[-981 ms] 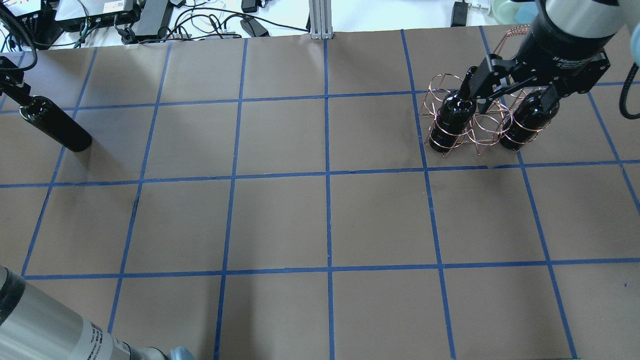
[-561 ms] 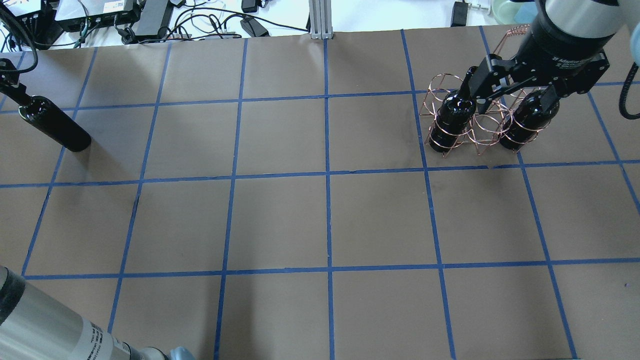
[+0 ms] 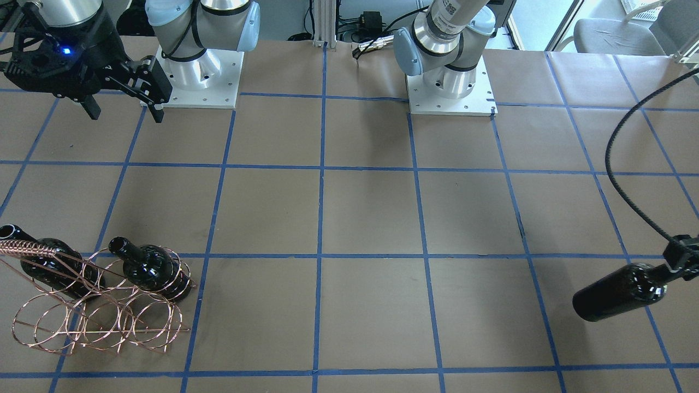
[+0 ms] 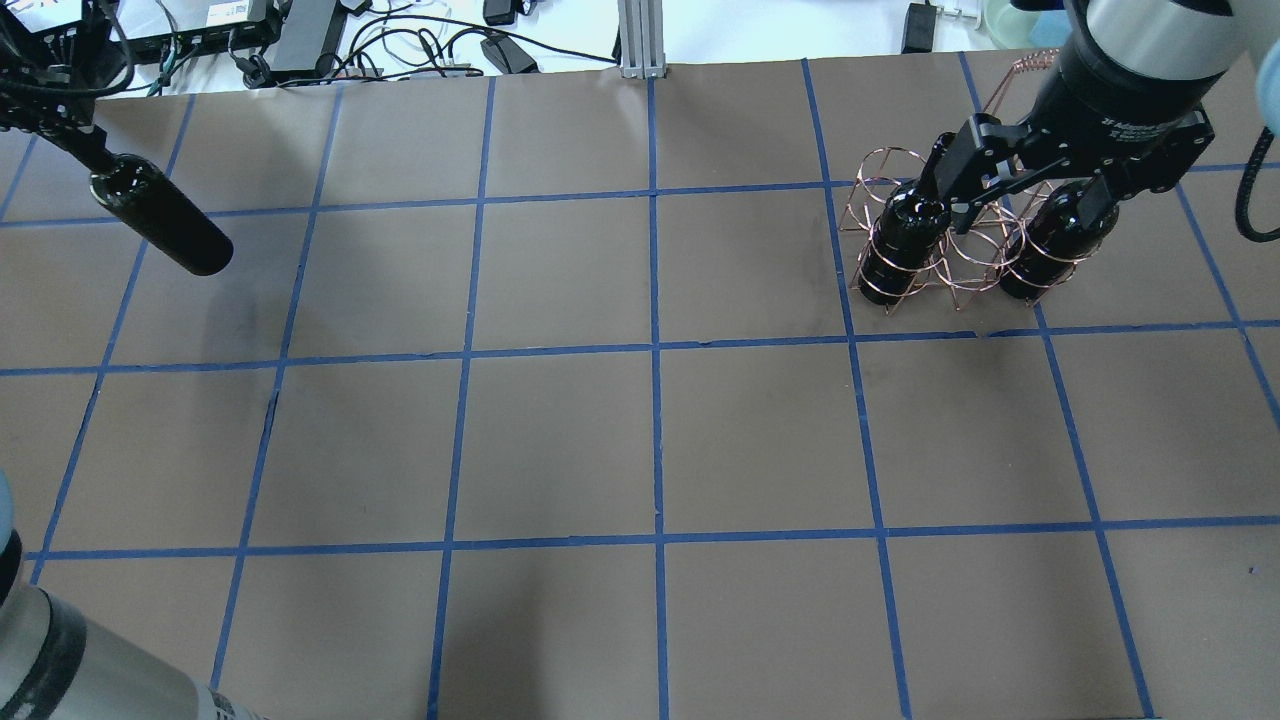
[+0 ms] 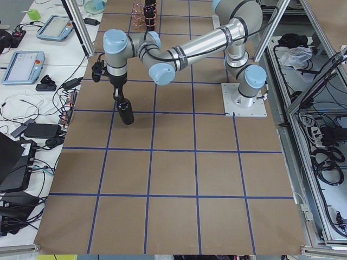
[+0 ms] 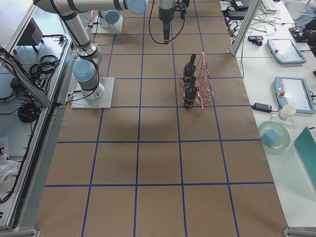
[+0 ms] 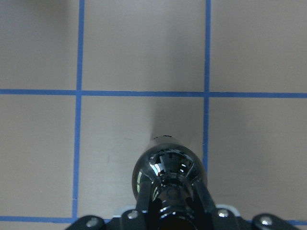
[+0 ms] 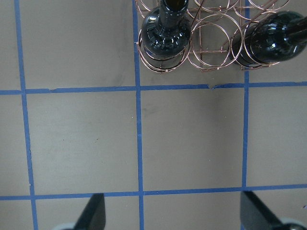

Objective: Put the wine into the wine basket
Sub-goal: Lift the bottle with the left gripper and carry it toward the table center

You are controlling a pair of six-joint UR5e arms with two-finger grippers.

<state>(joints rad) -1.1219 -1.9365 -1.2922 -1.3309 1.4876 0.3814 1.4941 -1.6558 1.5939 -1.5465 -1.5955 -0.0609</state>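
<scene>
My left gripper (image 4: 88, 152) is shut on the neck of a glossy near-black wine bottle (image 4: 165, 228) and holds it clear of the table at the far left. The bottle also shows in the front view (image 3: 617, 293) and, from above, in the left wrist view (image 7: 169, 167). The copper wire wine basket (image 4: 962, 262) stands at the far right with two look-alike bottles (image 4: 903, 240) (image 4: 1050, 245) upright in its hoops. My right gripper (image 4: 1015, 192) is open and empty, raised above the table on my side of the basket (image 8: 211, 45).
The brown table carries a blue tape grid (image 4: 655, 350). Cables and electronics (image 4: 300, 35) lie along the far edge. The arm bases (image 3: 196, 76) (image 3: 450, 82) stand at the robot's side. A black cable (image 3: 628, 180) hangs to the left wrist.
My left gripper has lifted the bottle and carried it towards the table's middle. The right gripper has barely moved and stays open.
</scene>
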